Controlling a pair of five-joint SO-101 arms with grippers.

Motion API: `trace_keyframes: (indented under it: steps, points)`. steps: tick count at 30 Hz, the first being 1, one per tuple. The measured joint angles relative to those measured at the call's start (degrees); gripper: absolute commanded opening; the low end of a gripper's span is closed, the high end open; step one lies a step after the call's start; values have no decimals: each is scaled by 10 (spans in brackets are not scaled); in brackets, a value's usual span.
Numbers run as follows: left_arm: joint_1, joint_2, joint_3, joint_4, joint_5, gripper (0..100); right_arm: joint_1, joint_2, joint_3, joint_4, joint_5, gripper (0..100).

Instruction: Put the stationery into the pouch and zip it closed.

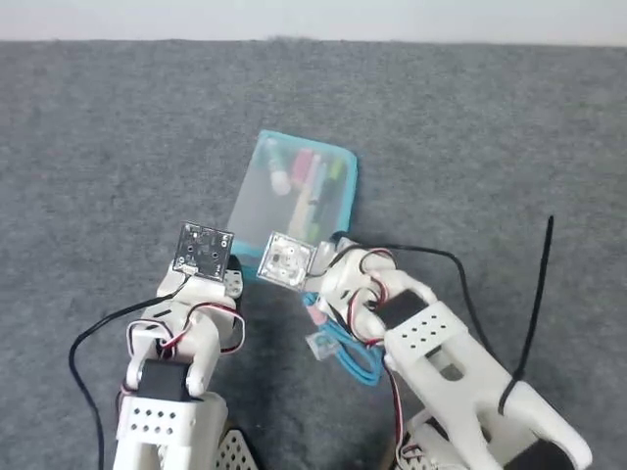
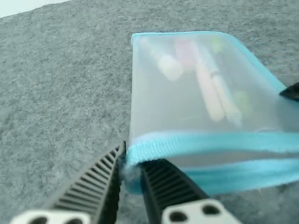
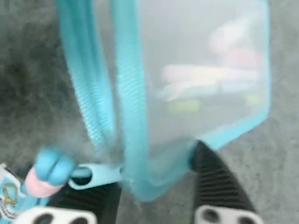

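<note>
Nearest the arms, at the 6 o'clock end of the high view, a blue strap (image 1: 348, 352) with a small charm (image 3: 46, 170) trails over the bench (image 1: 118, 127) from the zip pull (image 3: 91, 175). Just past it, the right gripper (image 3: 156, 170) stands fairly wide, astride the 5 o'clock corner of the pouch (image 1: 284, 196), with the pull lying beside one finger. Whether the fingers press on the fabric cannot be told.

At the pouch's 7 o'clock corner the left gripper (image 2: 132, 157) is narrowed onto the teal edge and pinches that corner.

Between the two grippers runs the zip (image 2: 210, 142). Its two teal bands lie apart along most of the near edge and meet at the pull, so the mouth looks unzipped.

Farther on, toward 12 o'clock, the translucent body of the pouch lies flat on the bench. The stationery (image 1: 309, 181), several coloured pens, lies inside it.

Judging by this, loading is done and the step in hand is closing the zip. The next move calls for the right gripper to close on the small pull tab rather than the fabric. It should then draw the tab along the near edge toward the left gripper's corner. The left gripper should keep the pouch taut so the soft edge does not bunch under the slider.
</note>
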Motion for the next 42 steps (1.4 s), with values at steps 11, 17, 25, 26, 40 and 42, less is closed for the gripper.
trace_keyframes:
  steps: [11, 17, 25, 26, 40, 42]
  points:
    - [-1, -2, -13, 0, 0, 130, 28, 25, -98, 85, -74, 6]
    - [-24, -2, -122, 94, 1, 160, 60, 84, -183, 121, -174, 6]
    - [-64, -2, -157, 130, 0, 164, 85, 164, -288, 167, -275, 6]
    - [-54, -2, -157, 130, 0, 164, 84, 169, -291, 171, -277, 6]
    - [134, -11, -76, 100, -16, 274, 25, 171, -292, 211, -280, 6]
    - [137, -11, -68, 88, -16, 249, 22, 171, -292, 214, -280, 6]
